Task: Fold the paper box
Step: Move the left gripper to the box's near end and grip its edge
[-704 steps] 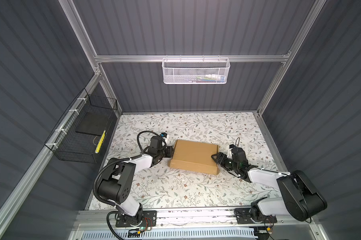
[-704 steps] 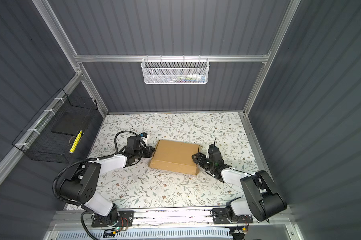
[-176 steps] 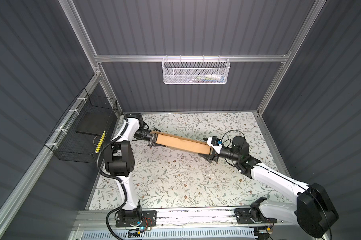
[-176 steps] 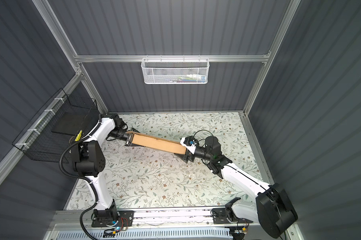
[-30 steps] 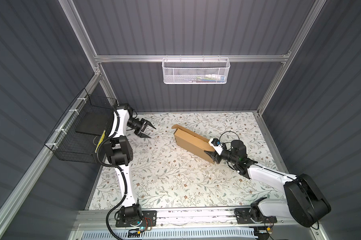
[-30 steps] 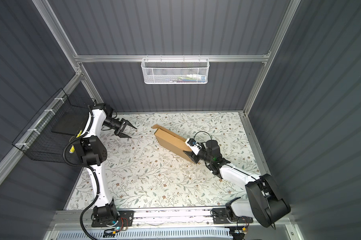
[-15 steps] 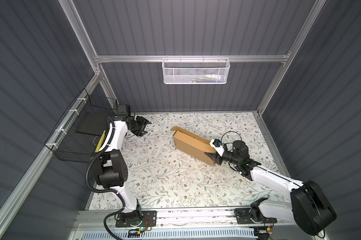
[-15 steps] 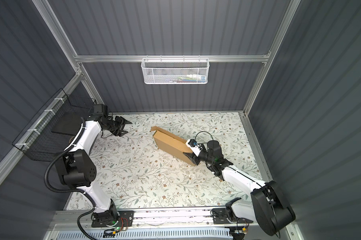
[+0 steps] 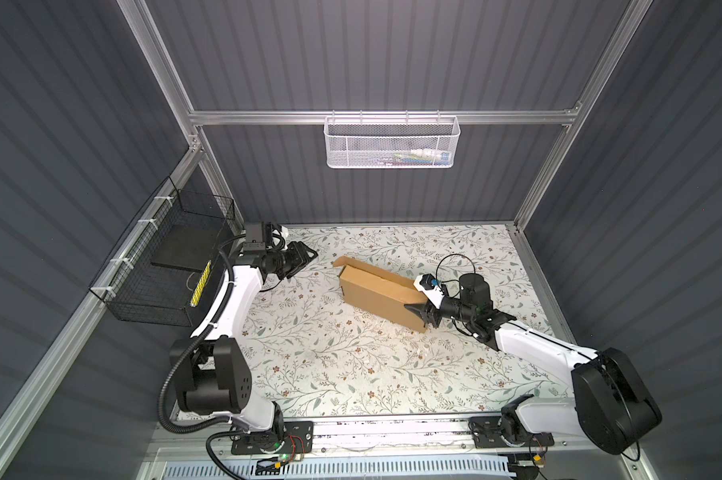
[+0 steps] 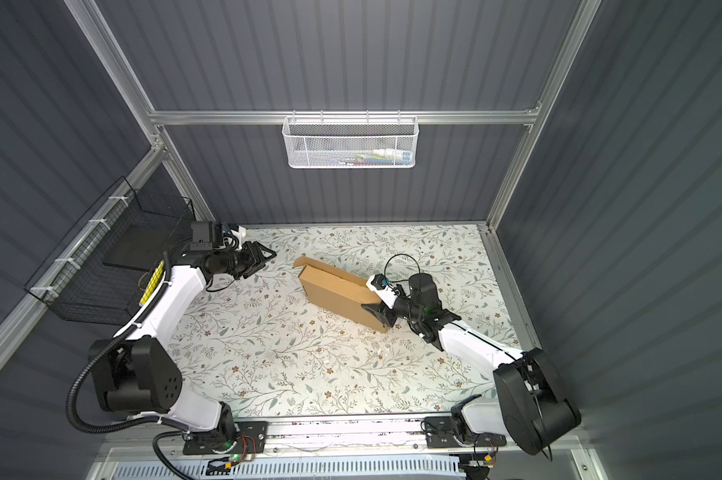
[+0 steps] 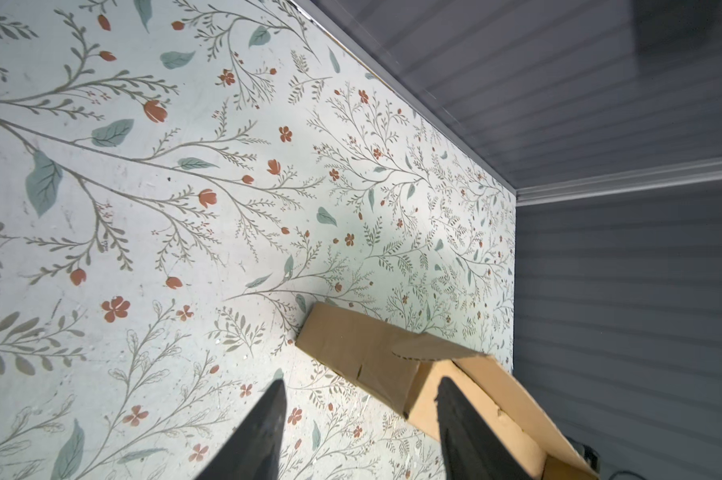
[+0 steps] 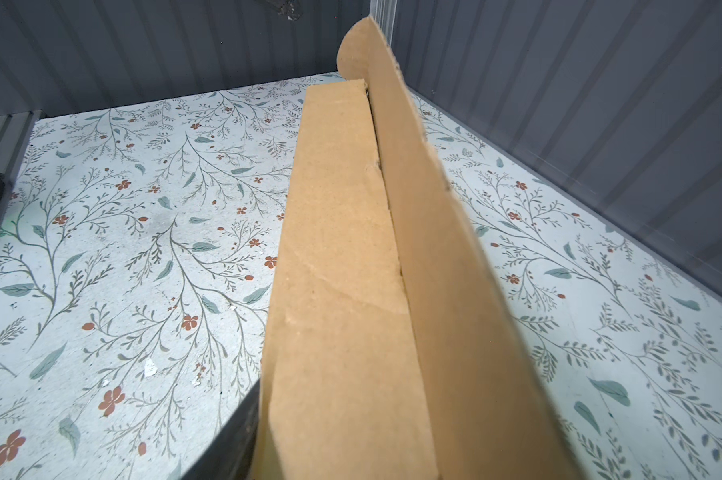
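The paper box [image 9: 378, 293] [image 10: 338, 291] is brown cardboard. It stands on a long side on the floral table, near the centre, with a rounded lid flap [image 12: 413, 166] sticking out along its top. My right gripper [image 9: 420, 309] [image 10: 376, 309] is shut on the box's right end. One dark finger [image 12: 234, 436] shows beside the cardboard and the other is hidden behind it. My left gripper [image 9: 303, 258] [image 10: 264, 257] [image 11: 361, 380] hangs open and empty near the back left corner, well apart from the box [image 11: 351, 349].
A black wire basket [image 9: 164, 270] hangs on the left wall, close behind the left arm. A white wire basket [image 9: 392, 141] hangs on the back rail. The grey walls close in the floral table [image 9: 330, 365] on three sides.
The left arm has risen and its open gripper has moved away from the box, with the jaws wider. The box, flat on the table before, now stands on a long side in the right gripper.
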You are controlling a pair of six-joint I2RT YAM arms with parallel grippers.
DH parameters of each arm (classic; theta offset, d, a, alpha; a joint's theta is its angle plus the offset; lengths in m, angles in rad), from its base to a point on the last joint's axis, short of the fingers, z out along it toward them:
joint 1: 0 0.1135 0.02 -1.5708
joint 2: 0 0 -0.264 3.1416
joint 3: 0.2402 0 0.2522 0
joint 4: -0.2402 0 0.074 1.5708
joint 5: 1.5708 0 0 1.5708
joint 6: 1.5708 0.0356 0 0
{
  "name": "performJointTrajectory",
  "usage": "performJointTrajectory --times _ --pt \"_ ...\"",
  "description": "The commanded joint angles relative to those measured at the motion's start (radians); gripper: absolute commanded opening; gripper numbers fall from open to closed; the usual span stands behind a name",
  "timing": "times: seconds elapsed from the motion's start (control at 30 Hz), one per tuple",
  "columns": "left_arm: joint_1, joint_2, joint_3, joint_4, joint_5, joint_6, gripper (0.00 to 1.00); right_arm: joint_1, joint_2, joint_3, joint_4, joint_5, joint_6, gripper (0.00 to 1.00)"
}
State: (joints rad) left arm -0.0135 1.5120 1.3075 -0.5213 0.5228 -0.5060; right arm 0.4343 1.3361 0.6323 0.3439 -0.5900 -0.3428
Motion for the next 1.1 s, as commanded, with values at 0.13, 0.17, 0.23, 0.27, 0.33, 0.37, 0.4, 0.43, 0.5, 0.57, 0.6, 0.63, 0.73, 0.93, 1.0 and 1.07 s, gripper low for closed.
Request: performJointTrajectory --times 0.13,0.17,0.23,0.27,0.33,0.37,0.4,0.43,0.5,0.57,0.6,0.63,0.73,0.93,1.0,1.07 --pt "-0.034 -0.124 -0.075 -0.011 0.115 0.179 0.58 -0.002 0.035 0.047 0.003 -0.086 -0.013 0.51" --pt "-0.042 -0.133 -0.081 -0.017 0.120 0.195 0.57 -0.002 0.037 0.050 0.003 -0.090 -0.012 0.51" --pt "-0.057 -0.148 -0.091 -0.032 0.126 0.231 0.57 -0.002 0.041 0.050 0.001 -0.103 -0.009 0.51" --pt "-0.063 -0.152 -0.096 -0.037 0.131 0.248 0.57 -0.002 0.042 0.050 0.003 -0.108 -0.009 0.51" --pt "-0.072 -0.156 -0.100 -0.054 0.115 0.283 0.55 -0.002 0.042 0.050 0.006 -0.114 -0.007 0.51" --pt "-0.076 -0.156 -0.103 -0.061 0.106 0.295 0.54 -0.003 0.043 0.049 0.006 -0.115 -0.007 0.51" --pt "-0.078 -0.156 -0.106 -0.067 0.095 0.308 0.54 -0.002 0.044 0.049 0.006 -0.115 -0.008 0.51" --pt "-0.081 -0.153 -0.109 -0.069 0.088 0.316 0.54 -0.002 0.046 0.049 0.006 -0.115 -0.009 0.51" --pt "-0.094 -0.144 -0.109 -0.071 0.065 0.331 0.53 -0.003 0.049 0.049 0.006 -0.117 -0.009 0.51" --pt "-0.115 -0.134 -0.108 -0.071 0.026 0.347 0.53 -0.002 0.052 0.049 0.006 -0.117 -0.007 0.51" --pt "-0.130 -0.128 -0.107 -0.072 -0.011 0.357 0.53 -0.003 0.052 0.049 0.006 -0.118 -0.007 0.51" --pt "-0.143 -0.123 -0.106 -0.071 -0.046 0.366 0.53 -0.003 0.052 0.047 0.006 -0.119 -0.006 0.51" --pt "-0.173 -0.106 -0.108 -0.047 -0.119 0.386 0.54 -0.002 0.051 0.046 0.003 -0.115 -0.008 0.51" --pt "-0.190 -0.078 -0.121 0.023 -0.181 0.400 0.50 -0.002 0.046 0.046 -0.003 -0.110 -0.010 0.51" --pt "-0.192 -0.070 -0.118 0.030 -0.187 0.409 0.48 -0.002 0.046 0.046 -0.005 -0.111 -0.010 0.51" --pt "-0.193 -0.067 -0.114 0.037 -0.232 0.418 0.47 -0.003 0.048 0.047 -0.006 -0.110 -0.010 0.51"
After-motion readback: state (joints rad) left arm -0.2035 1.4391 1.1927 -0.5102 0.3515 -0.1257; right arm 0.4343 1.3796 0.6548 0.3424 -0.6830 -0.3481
